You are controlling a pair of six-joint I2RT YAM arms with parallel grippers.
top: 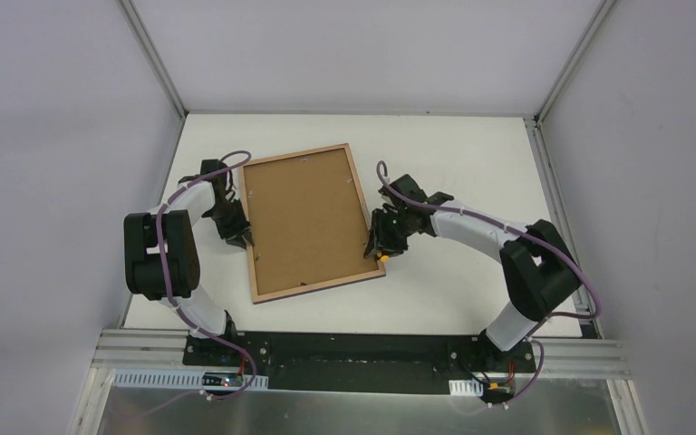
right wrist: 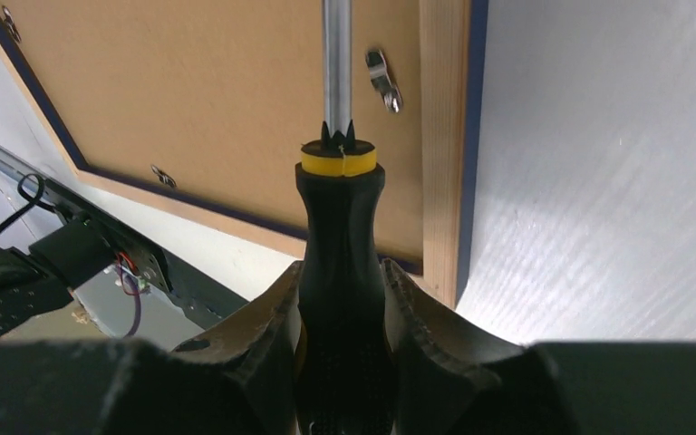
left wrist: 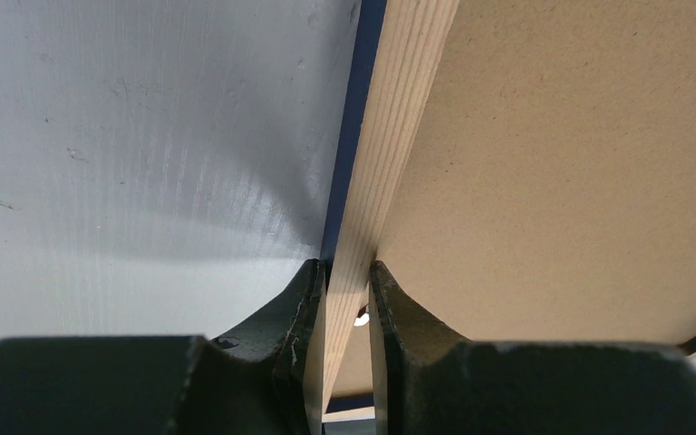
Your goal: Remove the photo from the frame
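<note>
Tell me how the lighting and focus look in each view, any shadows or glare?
Top external: even, soft light, the frame sharp, only faint shadows. Left wrist: a soft dark shadow on the table beside the frame's edge, the fingers dark. Right wrist: pale sheen on the table, the screwdriver in focus.

White table [top: 471,163], matte, is showing fine scratches and scuffs in the wrist views. The frame [top: 308,220] is lying on it back up, near the middle, skewed so its long sides are running at a slant to the table's edges. A light wood rim is surrounding the brown board [right wrist: 190,91], and the thin navy edge is facing down toward the surface. The frame is casting a soft shadow on the white top along its left side. Cannot tell whether that side is sitting fully flat.
</note>
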